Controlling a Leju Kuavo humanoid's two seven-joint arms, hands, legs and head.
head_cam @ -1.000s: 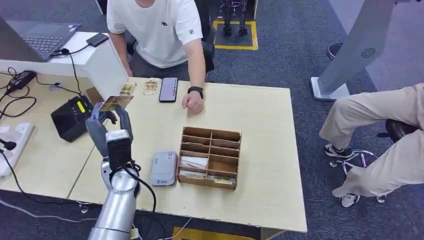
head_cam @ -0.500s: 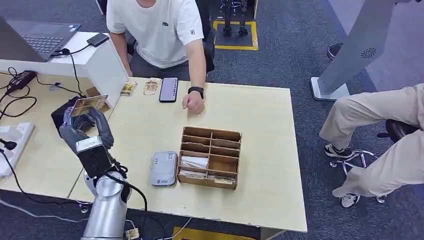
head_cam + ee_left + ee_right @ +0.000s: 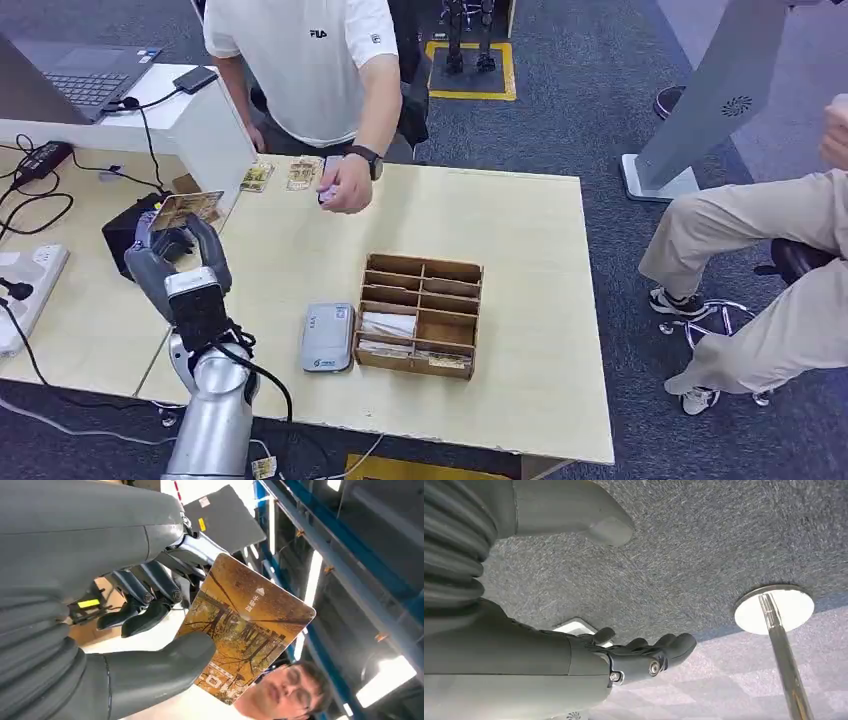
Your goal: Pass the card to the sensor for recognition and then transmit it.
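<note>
My left hand (image 3: 178, 262) pinches a card (image 3: 187, 209) printed with an autumn-tree picture, thumb on one face and fingers behind. It holds the card tilted just above the black sensor box (image 3: 123, 236) at the table's left edge, hiding much of the box. In the left wrist view the card (image 3: 246, 629) stands out past the thumb (image 3: 165, 666) of that hand (image 3: 100, 605). My right hand (image 3: 624, 661) hangs over grey carpet with its fingers stretched out and nothing in it.
A person in a white shirt leans in at the table's far side, their hand (image 3: 346, 185) over a phone. Two more cards (image 3: 280, 175) lie near it. A grey flat reader (image 3: 328, 338) and a wooden compartment box (image 3: 420, 315) stand mid-table. Cables and a laptop (image 3: 85, 75) sit at the left.
My left hand carried the card leftward from above the table to above the black box, then settled slightly. The person's hand left the tabletop and reached to the phone.
</note>
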